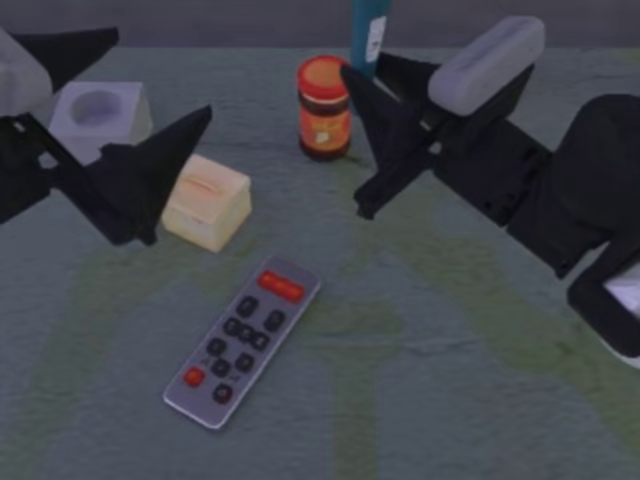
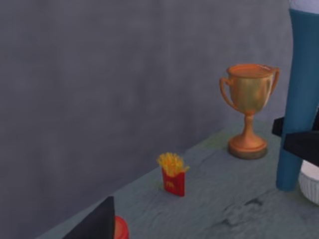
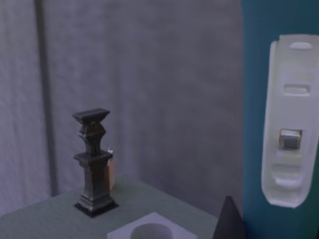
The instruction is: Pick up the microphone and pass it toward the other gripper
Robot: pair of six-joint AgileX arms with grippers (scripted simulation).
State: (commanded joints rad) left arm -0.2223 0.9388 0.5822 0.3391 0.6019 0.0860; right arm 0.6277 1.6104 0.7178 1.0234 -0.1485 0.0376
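The microphone (image 1: 369, 28) stands upright above the table at the back centre, its teal handle and white switch plate facing the camera; its head is out of view there. My right gripper (image 1: 364, 62) is shut on the handle, a pointed black finger on each side. In the right wrist view the handle (image 3: 256, 124) fills the side of the picture, with one fingertip (image 3: 228, 221) beside it. The left wrist view shows the handle (image 2: 301, 94) upright, a black finger of the right gripper clamped across it. My left gripper (image 1: 160, 75) is wide open at the left, apart from the microphone.
A grey remote (image 1: 245, 340) lies in the middle front. A red-lidded jar (image 1: 324, 108), a cream box (image 1: 207, 200) and a white block with a hollow (image 1: 100, 115) stand between the arms. Along the wall are a gold trophy (image 2: 249, 114), red fries carton (image 2: 173, 174) and dark statuette (image 3: 92, 159).
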